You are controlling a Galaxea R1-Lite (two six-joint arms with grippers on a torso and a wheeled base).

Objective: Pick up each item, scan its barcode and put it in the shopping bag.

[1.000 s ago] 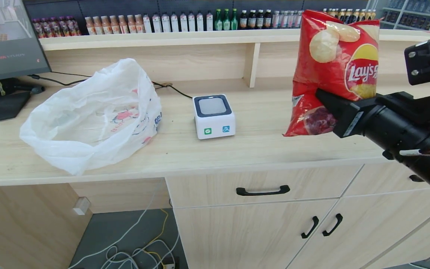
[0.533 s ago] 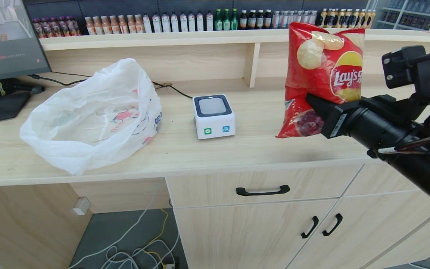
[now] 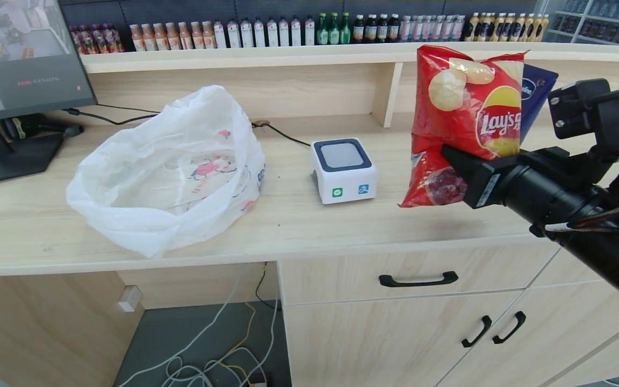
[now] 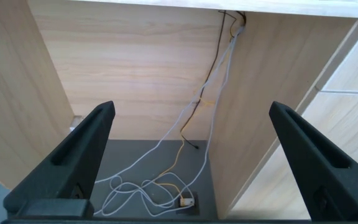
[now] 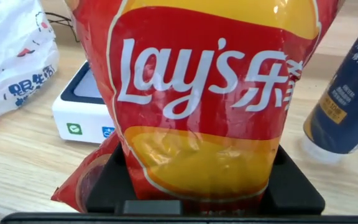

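A red bag of chips (image 3: 465,113) hangs upright above the right side of the wooden counter (image 3: 299,215). My right gripper (image 3: 457,161) is shut on its lower part, the black fingers pinching front and back. In the right wrist view the chips bag (image 5: 197,112) is right in front, with the white box scanner (image 5: 82,106) just beyond it. That scanner (image 3: 343,169) sits mid-counter, its glass facing up. The white plastic shopping bag (image 3: 175,172) lies open at the left. My left gripper (image 4: 191,155) is open below the counter.
A dark blue bottle (image 3: 538,91) stands behind the chips, seen also as the blue bottle (image 5: 347,106). A monitor (image 3: 19,54) and handheld scanner (image 3: 41,128) sit far left. Bottles (image 3: 309,29) line the back shelf. Loose cables (image 4: 166,186) lie on the floor under the counter.
My right gripper has carried the chips bag left, closer to the box scanner, and a little lower. The head camera has shifted, so the whole scene sits further right.
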